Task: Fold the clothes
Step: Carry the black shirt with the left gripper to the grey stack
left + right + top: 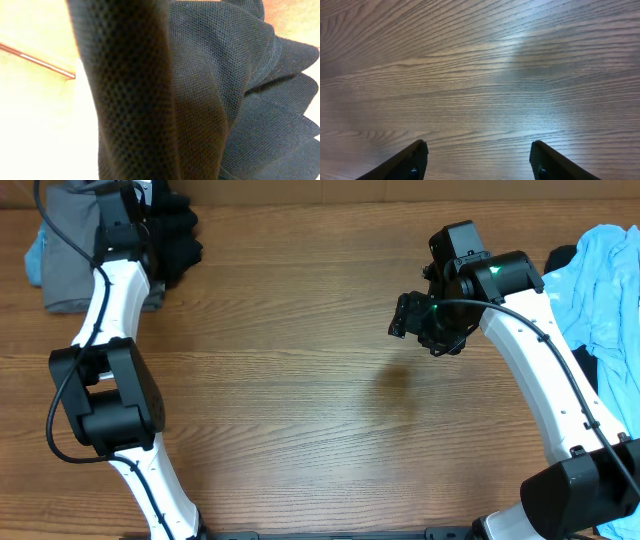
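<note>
Cloth of black mesh knit, the plain black shirt [178,235], lies bunched at the far left corner of the brown wood-grain table [300,380]. The left gripper [152,232] sits right at this bunch. In the left wrist view the shirt [225,75] fills nearly everything, one fold hanging straight across the lens and pleats fanning out behind it. The fingers themselves are hidden, but the jaws are clenched and the gathered cloth appears pinched in them.

A grey folded stack of garments [70,240] rests at the table's far left edge, just beside the shirt, with the left arm crossing over it.

The right gripper [408,315] hangs above bare wood right of the table's middle, released. Its two dark fingers [405,162] stand wide apart with nothing between them.

A crumpled light blue garment [610,280] lies at the table's right edge, over some dark cloth.
</note>
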### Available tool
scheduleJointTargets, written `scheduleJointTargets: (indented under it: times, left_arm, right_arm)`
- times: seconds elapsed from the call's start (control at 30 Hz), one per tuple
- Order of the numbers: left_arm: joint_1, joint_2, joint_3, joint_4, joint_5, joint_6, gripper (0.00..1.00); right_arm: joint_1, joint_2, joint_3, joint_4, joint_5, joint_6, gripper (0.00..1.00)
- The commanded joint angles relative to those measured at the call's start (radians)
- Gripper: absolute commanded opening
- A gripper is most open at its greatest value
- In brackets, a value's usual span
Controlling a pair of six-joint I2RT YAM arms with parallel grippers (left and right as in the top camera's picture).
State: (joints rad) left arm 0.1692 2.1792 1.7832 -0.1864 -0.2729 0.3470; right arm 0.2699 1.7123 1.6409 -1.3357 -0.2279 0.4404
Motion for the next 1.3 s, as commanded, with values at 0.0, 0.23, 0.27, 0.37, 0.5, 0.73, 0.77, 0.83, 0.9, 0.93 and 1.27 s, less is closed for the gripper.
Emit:
scheduleJointTargets:
  times: [0.0,0.23,0.27,0.37,0.5,0.73,0.77,0.83,0.9,0.93,1.27]
  left_arm:
    - [0.012,-0.002,0.075,-0.011,-0.022,-0.029,0.04]
    - [0.012,-0.005,0.211,-0.189,0.093,-0.058,0.04]
    - [0.012,-0.005,0.237,-0.219,0.121,-0.068,0.04]
    - [0.012,-0.005,0.311,-0.303,0.18,-0.092,0.04]
    - [0.012,-0.005,0.374,-0.371,0.188,-0.105,0.04]
    - [0.047,0.006,0.37,-0.399,0.189,-0.147,0.04]
    - [0.054,0.01,0.369,-0.4,0.189,-0.148,0.04]
    - [0.069,0.02,0.367,-0.397,0.19,-0.15,0.04]
    - [0.086,0.032,0.365,-0.392,0.189,-0.15,0.04]
    - [0.095,0.04,0.365,-0.386,0.19,-0.15,0.04]
    - [0.188,0.203,0.364,-0.23,0.18,-0.154,0.04]
  right_arm:
    - [0.004,-0.002,0.008,0.002,0.011,0.006,0.7]
    - [0.004,-0.002,0.008,0.002,0.03,0.005,0.7]
    - [0.004,-0.002,0.008,0.002,0.033,0.006,0.71]
    - [0.004,-0.002,0.008,0.002,0.041,0.006,0.71]
    - [0.004,-0.002,0.008,-0.001,0.045,0.006,0.71]
    - [0.004,-0.002,0.008,-0.008,0.044,0.005,0.71]
    - [0.004,-0.002,0.008,-0.011,0.044,0.006,0.71]
    - [0.004,-0.002,0.008,-0.022,0.044,0.006,0.71]
    - [0.004,-0.002,0.008,-0.03,0.044,0.006,0.71]
    - [0.004,-0.002,0.008,-0.033,0.044,0.006,0.71]
    - [0.004,-0.002,0.008,-0.048,0.044,0.037,0.71]
